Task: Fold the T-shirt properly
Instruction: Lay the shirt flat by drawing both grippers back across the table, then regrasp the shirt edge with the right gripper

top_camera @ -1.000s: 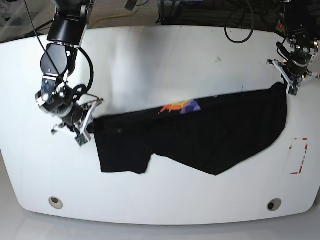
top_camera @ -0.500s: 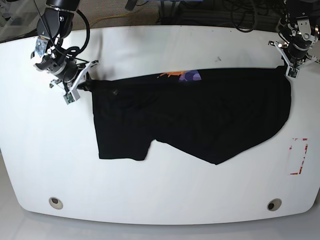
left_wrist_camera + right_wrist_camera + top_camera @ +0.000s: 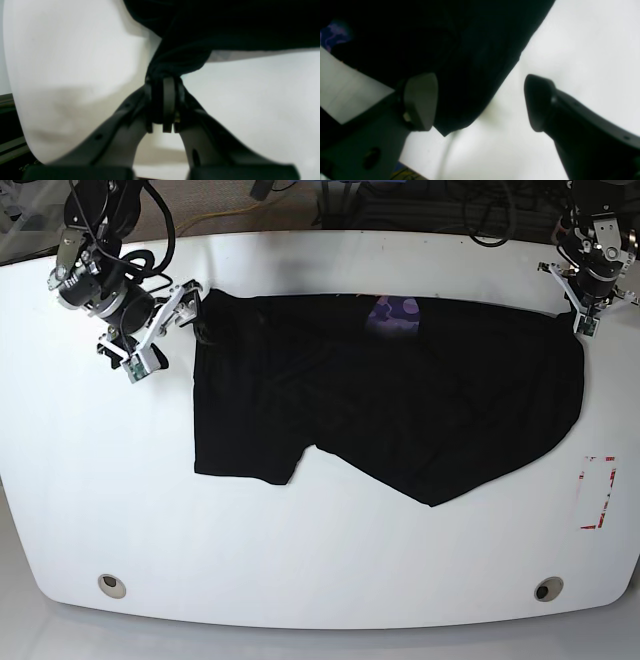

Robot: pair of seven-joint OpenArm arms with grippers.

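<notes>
The black T-shirt (image 3: 400,400) lies spread on the white table (image 3: 320,550), its purple print (image 3: 395,308) near the far edge. My left gripper (image 3: 580,320) holds the shirt's far right corner. In the left wrist view that gripper (image 3: 163,82) is shut on a bunched fold of the T-shirt (image 3: 180,62). My right gripper (image 3: 168,325) stands open at the shirt's far left corner. In the right wrist view its fingers (image 3: 420,100) are spread wide, and the T-shirt (image 3: 460,65) lies loose under the left one, with its corner tip between them.
A red-and-white marked rectangle (image 3: 598,492) sits near the table's right edge. Two round holes (image 3: 112,585) (image 3: 547,589) lie along the front edge. Cables (image 3: 480,220) hang behind the table's far edge.
Both arms pulled the shirt's top edge toward the far side of the table. The right gripper then opened and let go of the left corner. The left gripper kept its hold.
</notes>
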